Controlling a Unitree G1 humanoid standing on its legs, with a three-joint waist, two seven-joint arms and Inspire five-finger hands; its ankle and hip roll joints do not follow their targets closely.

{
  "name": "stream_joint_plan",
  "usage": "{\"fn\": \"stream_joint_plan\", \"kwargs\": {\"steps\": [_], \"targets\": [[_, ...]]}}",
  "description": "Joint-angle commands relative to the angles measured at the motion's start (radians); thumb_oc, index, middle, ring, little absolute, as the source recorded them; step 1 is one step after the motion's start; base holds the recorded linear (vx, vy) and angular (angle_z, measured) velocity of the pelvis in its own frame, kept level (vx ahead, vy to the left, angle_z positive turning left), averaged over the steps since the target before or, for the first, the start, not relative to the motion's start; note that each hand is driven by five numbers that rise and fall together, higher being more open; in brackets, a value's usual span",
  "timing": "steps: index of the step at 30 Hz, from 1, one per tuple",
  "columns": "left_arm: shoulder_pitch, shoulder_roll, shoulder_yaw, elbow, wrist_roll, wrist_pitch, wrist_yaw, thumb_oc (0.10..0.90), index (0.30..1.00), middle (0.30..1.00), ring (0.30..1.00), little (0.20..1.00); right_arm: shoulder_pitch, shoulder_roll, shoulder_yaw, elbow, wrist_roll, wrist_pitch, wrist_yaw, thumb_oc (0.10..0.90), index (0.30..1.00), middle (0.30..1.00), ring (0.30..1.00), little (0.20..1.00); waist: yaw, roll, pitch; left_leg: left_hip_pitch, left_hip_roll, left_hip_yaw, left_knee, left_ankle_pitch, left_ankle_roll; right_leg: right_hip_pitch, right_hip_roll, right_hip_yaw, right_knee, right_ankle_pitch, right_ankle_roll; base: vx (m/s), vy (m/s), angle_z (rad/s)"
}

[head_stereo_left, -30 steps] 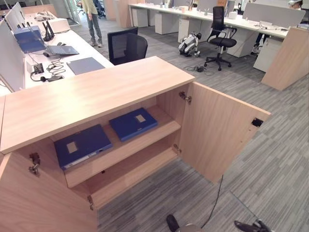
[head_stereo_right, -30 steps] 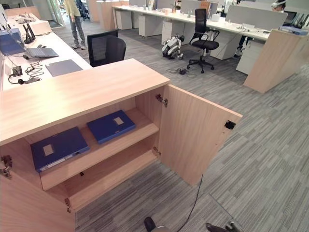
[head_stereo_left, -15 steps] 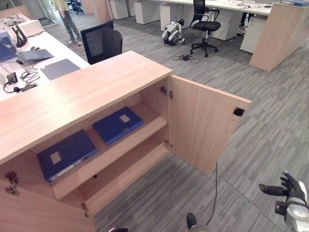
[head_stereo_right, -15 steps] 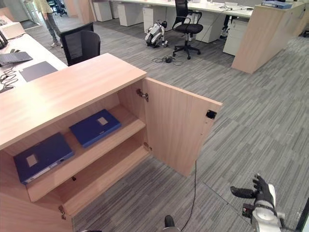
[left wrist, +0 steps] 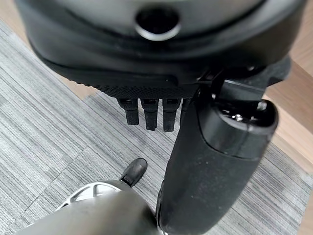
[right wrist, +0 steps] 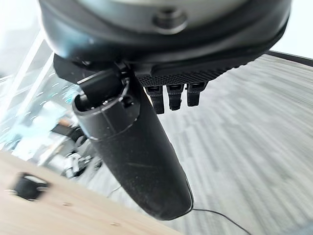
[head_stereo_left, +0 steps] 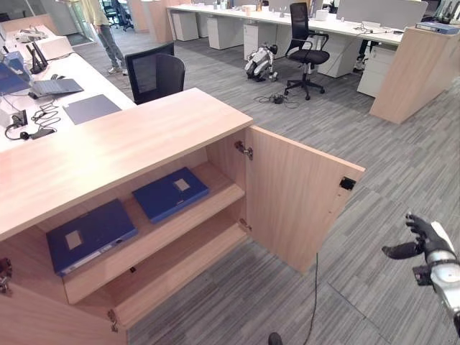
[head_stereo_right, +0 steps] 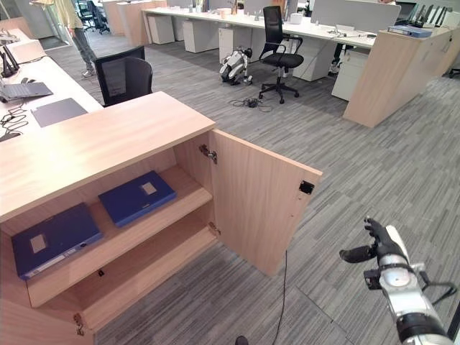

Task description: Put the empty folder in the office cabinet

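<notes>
Office cabinet [head_stereo_left: 129, 144] in light wood, taken here as the landmark, with its right door [head_stereo_left: 302, 198] swung wide on its hinges, presumably so that the shelves can be reached from the front. On the upper shelf [head_stereo_left: 194, 215] inside the cabinet lie two blue folders flat on their backs: the one nearer the open door [head_stereo_left: 170, 194] sits askew, and the one farther from that door [head_stereo_left: 90, 236] lies just beside it, apart and not stacked. Each bears a pale label patch on its cover; no writing on either can be read, and which of the two is the empty folder cannot be told. The lower shelf [head_stereo_left: 180, 269] holds nothing that can be seen. Judging from how the folders lie, the placing looks done and the door is left to be closed. The right hand [head_stereo_right: 379, 246] hangs over the grey carpet [head_stereo_left: 402, 172] well to the door side of the cabinet, holding nothing; in its wrist view the thumb stands out and the fingers [right wrist: 171, 96] hang in a loose row, relaxed. The left hand [left wrist: 195, 161] shows in its own wrist view, likewise empty and relaxed, low beside the cabinet's front. Behind the cabinet stand a white desk [head_stereo_left: 79, 86] with a laptop [head_stereo_left: 50, 86] and a black mesh chair [head_stereo_left: 158, 72]; beyond, a person [head_stereo_left: 100, 32] stands.
</notes>
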Motion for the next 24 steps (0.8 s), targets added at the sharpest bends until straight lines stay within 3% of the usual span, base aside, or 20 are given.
{"fn": "stream_joint_plan", "kwargs": {"steps": [1, 9, 13, 18, 24], "targets": [[-0.073, 0.026, -0.041, 0.043, -0.030, 0.007, 0.005, 0.800, 0.900, 0.900, 0.900, 0.900, -0.244, -0.079, 0.066, 0.047, 0.026, -0.098, 0.001, 0.800, 0.900, 0.900, 0.900, 0.900, 0.057, -0.036, -0.021, 0.011, 0.042, -0.128, 0.013, -0.061, -0.048, 0.012, 0.030, -0.034, 0.013, -0.144, 0.041, -0.03, -0.167, 0.16], [-0.060, 0.004, -0.086, 0.055, -0.046, 0.008, -0.002, 0.800, 0.900, 0.900, 0.900, 0.900, -0.508, -0.036, 0.296, 0.111, 0.006, -0.087, 0.037, 0.800, 0.900, 0.900, 0.900, 0.900, 0.099, -0.036, -0.020, 0.001, 0.071, -0.164, 0.001, -0.019, -0.076, 0.036, 0.056, -0.064, 0.008, -0.179, 0.012, 0.02, -0.097, 0.17], [-0.044, 0.001, -0.090, 0.058, -0.044, 0.008, -0.007, 0.800, 0.900, 0.900, 0.900, 0.900, -0.547, -0.001, 0.354, 0.121, -0.017, -0.082, 0.056, 0.800, 0.900, 0.900, 0.900, 0.900, 0.110, -0.038, -0.019, -0.001, 0.077, -0.172, -0.001, -0.013, -0.081, 0.046, 0.062, -0.073, 0.008, -0.188, 0.004, 0.02, -0.046, 0.12], [-0.023, 0.000, -0.087, 0.050, -0.049, 0.007, -0.014, 0.800, 0.900, 0.900, 0.900, 0.900, -0.549, 0.038, 0.383, 0.088, -0.028, -0.083, 0.063, 0.800, 0.900, 0.900, 0.900, 0.900, 0.126, -0.041, -0.016, -0.005, 0.082, -0.189, -0.004, -0.003, -0.085, 0.053, 0.068, -0.084, 0.008, -0.195, -0.004, 0.02, -0.036, 0.10], [-0.015, -0.005, -0.071, 0.037, -0.047, 0.011, -0.011, 0.800, 0.900, 0.900, 0.900, 0.900, -0.466, 0.115, 0.369, -0.109, 0.035, -0.120, 0.082, 0.800, 0.900, 0.900, 0.900, 0.900, 0.134, -0.041, -0.011, -0.017, 0.084, -0.206, -0.006, 0.000, -0.090, 0.059, 0.073, -0.100, 0.008, -0.205, -0.010, 0.01, -0.003, 0.09]]}}
